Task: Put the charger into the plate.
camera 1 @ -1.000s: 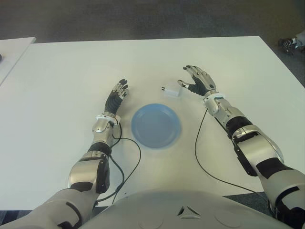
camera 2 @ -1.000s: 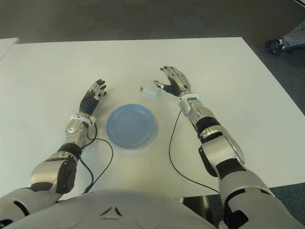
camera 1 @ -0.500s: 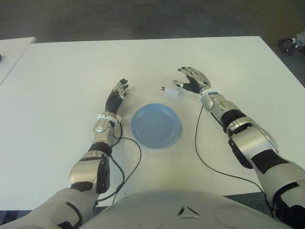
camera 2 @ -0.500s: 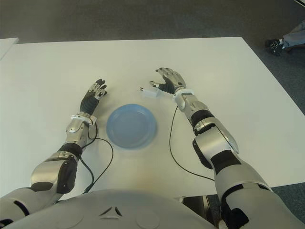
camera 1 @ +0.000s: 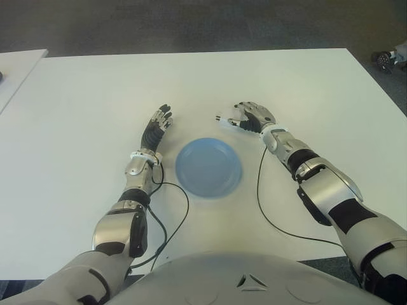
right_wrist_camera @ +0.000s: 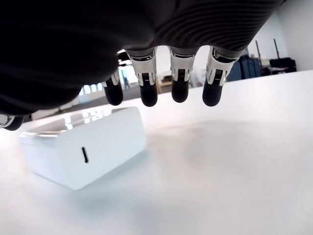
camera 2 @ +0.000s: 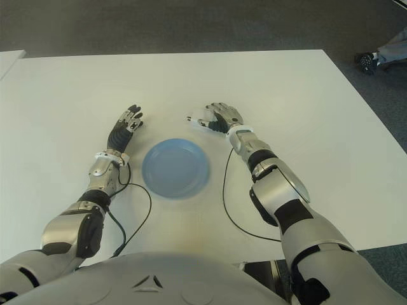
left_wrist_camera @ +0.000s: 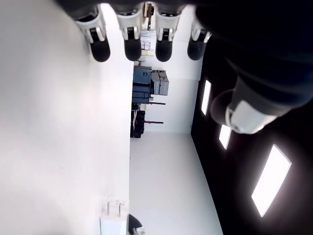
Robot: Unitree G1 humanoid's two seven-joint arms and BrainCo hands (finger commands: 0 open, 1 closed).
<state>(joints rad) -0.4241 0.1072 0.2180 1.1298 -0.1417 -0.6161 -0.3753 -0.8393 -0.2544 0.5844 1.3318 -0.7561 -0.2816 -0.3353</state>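
A small white charger (camera 1: 224,119) lies flat on the white table (camera 1: 95,95), just beyond the blue plate (camera 1: 208,167) and toward its right. My right hand (camera 1: 247,117) arches palm-down over the charger's right side. In the right wrist view the fingertips (right_wrist_camera: 149,93) hang just above and behind the charger (right_wrist_camera: 83,147) without pressing on it, so the hand is open and holds nothing. My left hand (camera 1: 158,126) shows left of the plate, fingers straight and open.
Thin black cables trail across the table from both wrists, one looping right of the plate (camera 1: 259,190), one left of it (camera 1: 181,206). A second white table (camera 1: 16,67) stands at the far left. Dark floor lies beyond the far edge.
My right hand has swung left and rolled palm-down, from beside the charger to over it, its fingers still open. The charger has hardly shifted. The left hand has not moved.
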